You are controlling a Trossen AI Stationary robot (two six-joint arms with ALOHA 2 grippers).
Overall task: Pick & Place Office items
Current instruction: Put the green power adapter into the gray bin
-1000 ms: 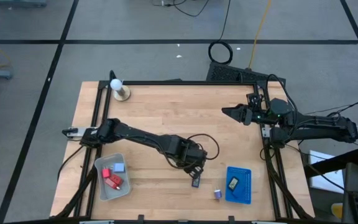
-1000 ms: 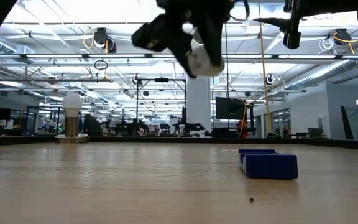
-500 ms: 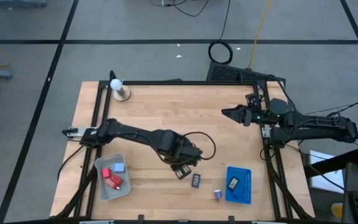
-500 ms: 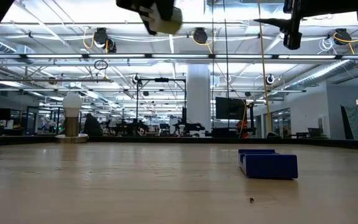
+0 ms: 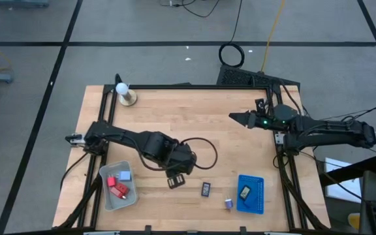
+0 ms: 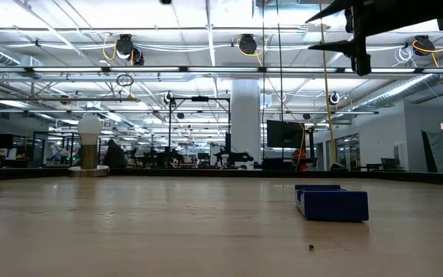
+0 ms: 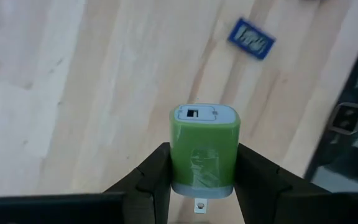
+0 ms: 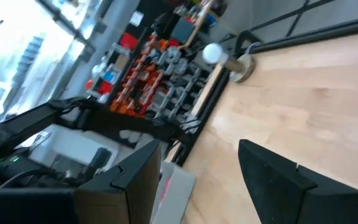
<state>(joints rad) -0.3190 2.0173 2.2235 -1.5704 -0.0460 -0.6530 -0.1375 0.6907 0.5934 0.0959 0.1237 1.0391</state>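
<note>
A: Green-white charger (image 7: 202, 149) is clamped in the left gripper (image 5: 176, 181), fingers (image 7: 157, 177) pressed on both its sides, long axis running along the fingers, USB end pointing away from the wrist. It's in the air over bare wood, front-centre of the table (image 5: 194, 124).

B: Where's the drop?

A: My read is the grey tray (image 5: 107, 199). It lies at roughly 8 o'clock from the left gripper in the overhead view, near. Left arm is far closer to it than the right.

B: What's in the trays?

A: Grey tray holds red blocks (image 5: 116, 190) and a light-blue block (image 5: 125, 175). Blue tray (image 5: 258, 196), at 3 o'clock and well apart, has one black rectangle (image 5: 245, 192) inside.

B: Loose items?

A: A second black rectangle (image 5: 205, 189) on the wood just beside the gripper at 3 o'clock, and a purple bit (image 5: 228, 203) touching or nearly touching the blue tray's near edge.

B: Right arm?

A: Right gripper (image 5: 237, 118) hovers at the table's right rear, jaws parted, holding nothing.
</note>
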